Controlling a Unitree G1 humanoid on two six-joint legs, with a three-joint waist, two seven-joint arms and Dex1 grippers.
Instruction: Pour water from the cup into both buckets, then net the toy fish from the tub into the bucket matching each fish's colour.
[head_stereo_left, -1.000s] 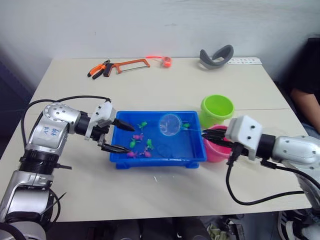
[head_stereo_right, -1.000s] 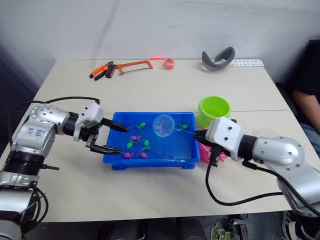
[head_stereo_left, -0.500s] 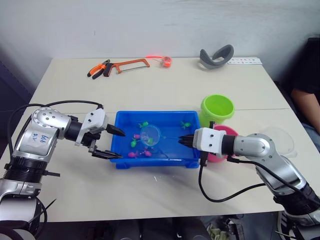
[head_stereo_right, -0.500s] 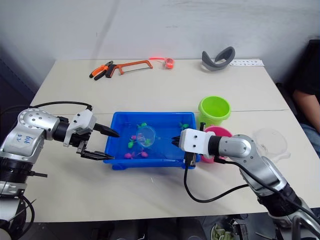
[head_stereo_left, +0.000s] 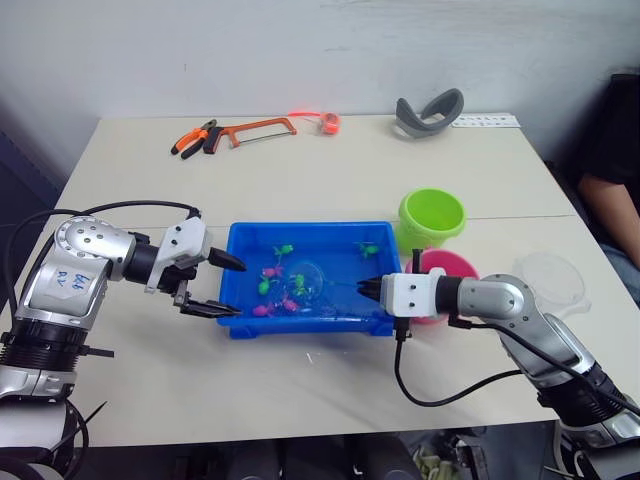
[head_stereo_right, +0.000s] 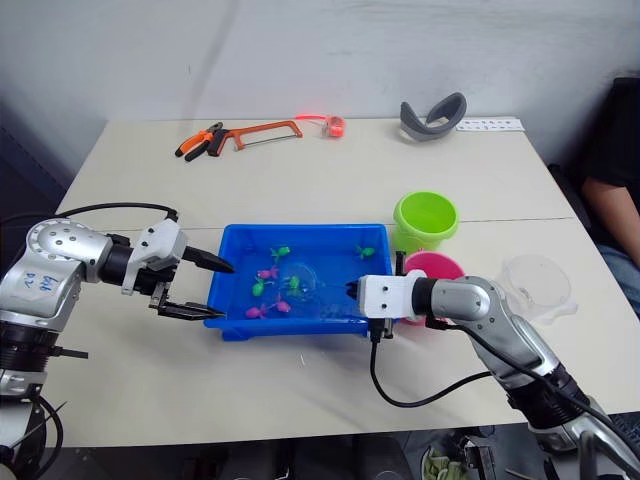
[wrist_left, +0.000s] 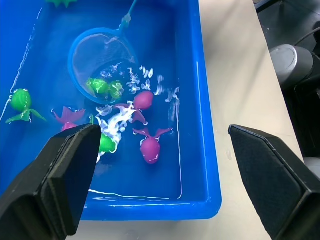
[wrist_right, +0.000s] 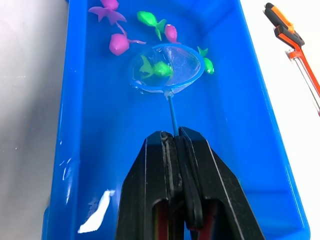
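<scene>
Netting is under way: the right gripper (wrist_right: 175, 145) is clamping its fingers tight on the net's thin handle, and the net (wrist_right: 167, 67) is sitting down in the water of the tub (head_stereo_left: 300, 325) with a green fish (wrist_right: 155, 68) inside the hoop. A second ago the hoop was hanging clear above the water a little right of the tub's middle; since then the right arm has been reaching in and carrying it down toward the left half, among the fish. That reads as a fresh scoop just made, so the likely next call is a lift and a carry to the green bucket (head_stereo_left: 432, 218). The left gripper (head_stereo_left: 215, 285) is hovering at the tub's left rim with its jaws spread wide and nothing between them; it has been backing off a little to the left. Pink fish (wrist_left: 150, 147) and more green ones are lying loose around the hoop. The pink bucket (head_stereo_left: 452, 268) is standing just beyond the tub's right end, the green one behind it. The cup (head_stereo_right: 535, 283) is sitting to the right of the buckets. Farther back, pliers (head_stereo_left: 195, 137), a hacksaw (head_stereo_left: 262, 127) and a grey curved piece (head_stereo_left: 430, 108) are lying by the far edge. Handwriting is legible on the left arm's silver casing
</scene>
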